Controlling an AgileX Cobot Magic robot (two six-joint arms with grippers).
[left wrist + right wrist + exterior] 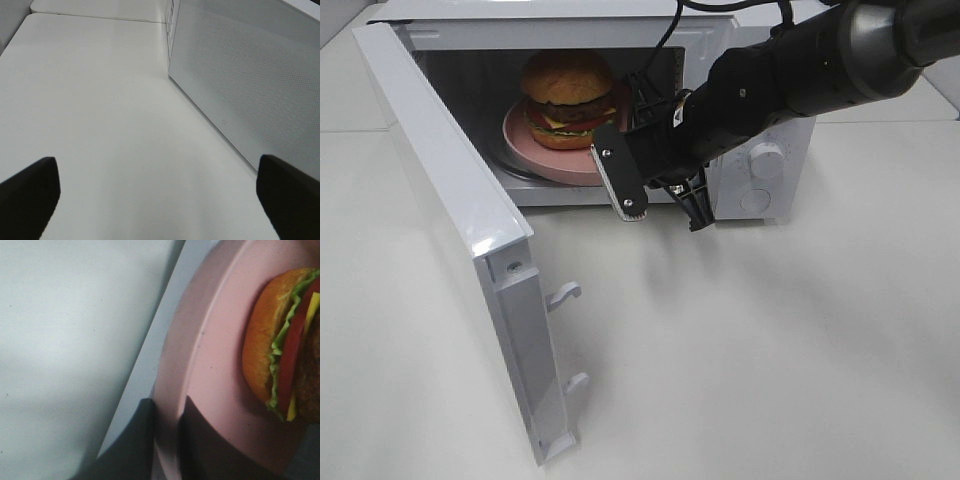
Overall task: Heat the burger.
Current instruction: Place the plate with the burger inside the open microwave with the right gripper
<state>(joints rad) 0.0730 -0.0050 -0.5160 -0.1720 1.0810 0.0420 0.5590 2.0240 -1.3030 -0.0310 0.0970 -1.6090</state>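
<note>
Pink round plate carrying the glossy golden-bun burger sits inside the white microwave, whose door is wide open. My right gripper is pinched nearly closed on the plate's rim. Left gripper gapes wide, empty, above the table. I judge loading nearly done. Remaining: release, retract, shut door, start heating.

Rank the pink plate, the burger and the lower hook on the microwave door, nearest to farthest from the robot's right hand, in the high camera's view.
1. Pink plate: its front rim is pinched in the right hand.
2. Burger: on the plate, deeper inside the microwave.
3. Lower door hook: out front, toward the left.
</note>
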